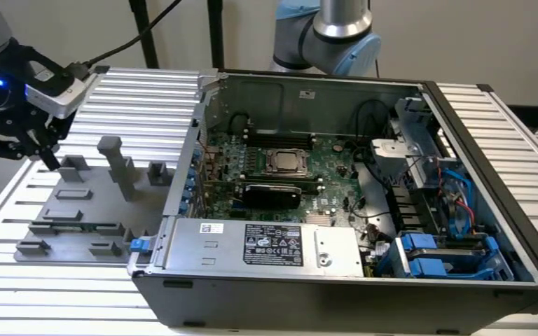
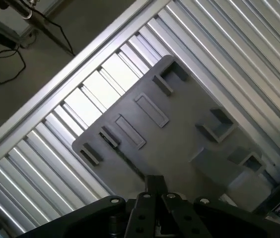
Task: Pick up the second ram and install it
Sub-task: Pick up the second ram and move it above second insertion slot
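On the ribbed metal table (image 1: 26,280) the gripper (image 1: 43,157) hangs with jaws together and empty over the grey tray (image 1: 64,243). The second ram (image 1: 75,225) lies in a slot below it. Grey posts (image 1: 112,164) stand just beside it, and the open computer case (image 1: 344,301) is beyond them.

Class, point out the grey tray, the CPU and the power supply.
Grey tray (image 1: 108,210): exterior view, bare flat top.
CPU (image 1: 288,162): exterior view, metal lid.
Power supply (image 1: 269,245): exterior view, black label.
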